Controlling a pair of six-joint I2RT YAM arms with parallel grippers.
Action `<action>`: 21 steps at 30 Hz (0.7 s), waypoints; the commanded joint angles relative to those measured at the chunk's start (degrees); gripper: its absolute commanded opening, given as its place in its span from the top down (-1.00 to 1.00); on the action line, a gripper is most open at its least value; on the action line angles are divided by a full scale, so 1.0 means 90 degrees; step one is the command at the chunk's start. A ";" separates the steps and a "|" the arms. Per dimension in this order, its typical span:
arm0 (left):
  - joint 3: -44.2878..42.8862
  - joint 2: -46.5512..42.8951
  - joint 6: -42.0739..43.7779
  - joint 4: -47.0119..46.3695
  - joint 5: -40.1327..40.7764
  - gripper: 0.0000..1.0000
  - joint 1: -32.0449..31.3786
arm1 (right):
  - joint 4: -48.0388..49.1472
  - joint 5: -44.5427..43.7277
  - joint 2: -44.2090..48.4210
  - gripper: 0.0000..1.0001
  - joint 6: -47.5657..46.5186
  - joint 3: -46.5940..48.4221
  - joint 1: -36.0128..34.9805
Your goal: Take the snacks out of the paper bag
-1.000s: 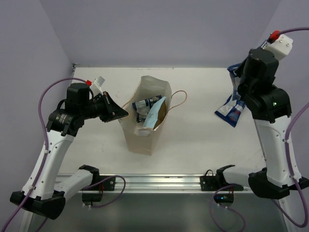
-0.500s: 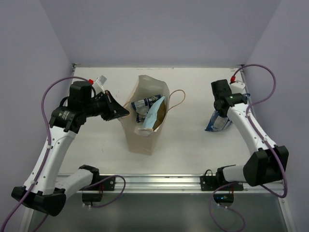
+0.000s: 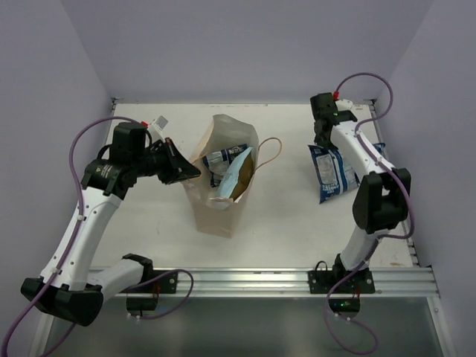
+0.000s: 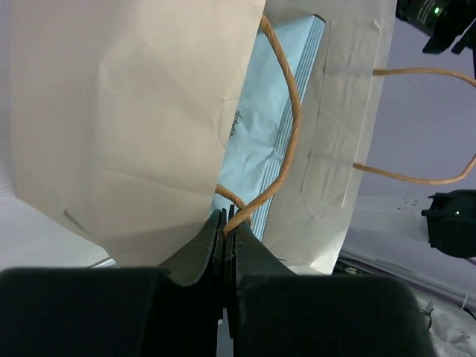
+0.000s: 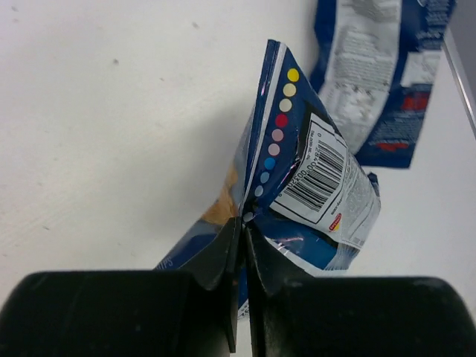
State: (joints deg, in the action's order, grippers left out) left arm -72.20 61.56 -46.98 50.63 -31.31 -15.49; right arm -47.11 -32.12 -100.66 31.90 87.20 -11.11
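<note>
Left of bag (image 3: 214, 207), left gripper (image 3: 192, 172) is pinched tight on one cord handle (image 4: 287, 126); the cord loops up from its tips. Bag mouth gapes just past the fingers. Inside, right beyond the tips: light blue chip bag (image 3: 238, 177), no print legible. A dark blue and white packet (image 3: 224, 158) sits behind it in the mouth, label too small to read. Second handle (image 3: 274, 152) hangs out the bag's right side over the table (image 3: 290, 212).

Far right, right gripper (image 5: 242, 223) is clamped on the edge seam of a blue snack (image 5: 312, 186), which lies under and ahead of its tips. Visible on it: white panel with barcode, a strip of colour dots (yellow, red, pink, blue), a small red logo; fine print unreadable. Beyond it, up-right of the tips and apart, lies another blue pack (image 5: 375, 74): white text panel, red mark, wording illegible.
</note>
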 commanded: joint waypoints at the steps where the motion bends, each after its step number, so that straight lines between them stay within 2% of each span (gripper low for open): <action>1: -0.0171 0.0045 0.0113 -0.0098 0.0080 1.00 0.0041 | -0.0272 0.0501 -0.0571 0.79 -0.0341 0.1080 0.0024; 3: -0.0190 0.0064 0.0093 -0.0098 0.0100 1.00 0.0041 | -0.0633 0.0590 -0.1079 0.39 -0.0429 0.1900 0.0034; 4: -0.0210 0.0064 0.0084 -0.0098 0.0110 1.00 0.0041 | -0.0750 0.0629 -0.1187 0.26 -0.0439 0.2348 0.0024; 7: -0.0219 0.0035 0.0045 -0.0098 0.0139 1.00 0.0041 | -0.0927 0.0629 -0.1238 0.05 -0.0517 0.2654 -0.0005; 8: -0.0210 0.0016 0.0015 -0.0108 0.0139 1.00 0.0041 | -0.0956 0.0620 -0.1170 -0.17 -0.0565 0.2742 -0.0015; 10: -0.0190 -0.0023 -0.0014 -0.0147 0.0139 1.00 0.0041 | -0.0966 0.0581 -0.0858 -0.24 -0.0624 0.2772 -0.0093; 11: -0.0161 -0.0082 -0.0063 -0.0167 0.0129 1.00 0.0041 | -0.1063 0.0571 -0.0750 -0.45 -0.0634 0.2850 -0.0122; 14: -0.0093 -0.0170 -0.0151 -0.0245 0.0071 1.00 0.0041 | -0.1365 0.0629 -0.0262 -0.52 -0.0644 0.3026 -0.0346; 17: -0.0102 -0.0248 -0.0180 -0.0264 0.0032 1.00 0.0041 | -0.1552 0.0590 0.0353 -0.52 -0.0741 0.3143 -0.0941; 21: -0.0122 -0.0307 -0.0200 -0.0323 -0.0037 1.00 0.0041 | -0.1737 0.0678 0.0901 -0.51 -0.0781 0.3728 -0.2315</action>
State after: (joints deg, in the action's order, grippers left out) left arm -72.44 59.86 -47.70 50.15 -31.29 -15.49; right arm -60.29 -27.05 -99.07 26.06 114.87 -24.32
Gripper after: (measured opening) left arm 0.034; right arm 0.757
